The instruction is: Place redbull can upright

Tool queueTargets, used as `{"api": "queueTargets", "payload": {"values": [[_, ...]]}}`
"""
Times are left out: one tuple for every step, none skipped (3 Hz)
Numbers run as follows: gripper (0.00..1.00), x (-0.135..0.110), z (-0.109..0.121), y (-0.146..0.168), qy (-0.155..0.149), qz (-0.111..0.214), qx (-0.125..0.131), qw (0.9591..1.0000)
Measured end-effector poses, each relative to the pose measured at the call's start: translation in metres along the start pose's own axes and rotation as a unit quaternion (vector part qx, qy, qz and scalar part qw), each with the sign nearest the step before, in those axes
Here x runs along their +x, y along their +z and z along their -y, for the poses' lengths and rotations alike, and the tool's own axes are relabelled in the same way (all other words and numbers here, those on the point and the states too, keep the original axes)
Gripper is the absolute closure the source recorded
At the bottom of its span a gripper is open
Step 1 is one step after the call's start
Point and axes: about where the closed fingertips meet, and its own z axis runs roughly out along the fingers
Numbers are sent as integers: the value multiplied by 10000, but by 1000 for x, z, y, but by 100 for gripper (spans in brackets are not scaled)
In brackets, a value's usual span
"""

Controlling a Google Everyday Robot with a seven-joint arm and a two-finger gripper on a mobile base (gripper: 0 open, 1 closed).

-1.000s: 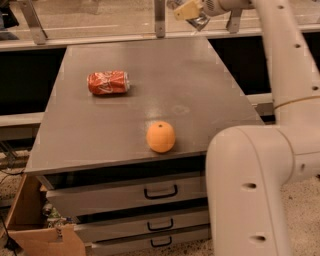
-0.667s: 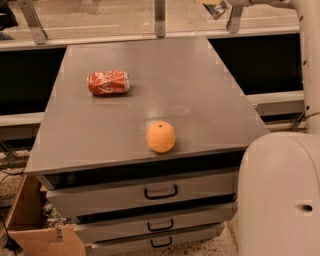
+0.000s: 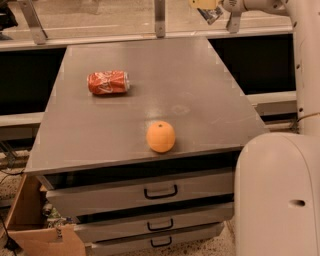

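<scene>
Grey cabinet top [image 3: 210, 100] bears a cola can [image 3: 108, 82] and orange [image 3: 161, 136]; the gripper [image 3: 207, 7] hangs upper right, grip state unclear

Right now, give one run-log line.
gripper: high, past far edge of grey table | red cola can: lying sideways | round orange: near front edge

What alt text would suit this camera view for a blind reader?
A robot's gripper hangs at the picture's top edge, near the far right corner of a grey drawer cabinet. On it lie a red cola can on its side and an orange near the front.
</scene>
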Motion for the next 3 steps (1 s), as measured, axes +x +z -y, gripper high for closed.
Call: {"api": "queueTargets", "payload": {"values": [[100,12,4,-17,418,123,-138,9990],[100,15,14,-55,990,451,-172,9939],[100,13,20,-93,1634,939,-139,9820]]}}
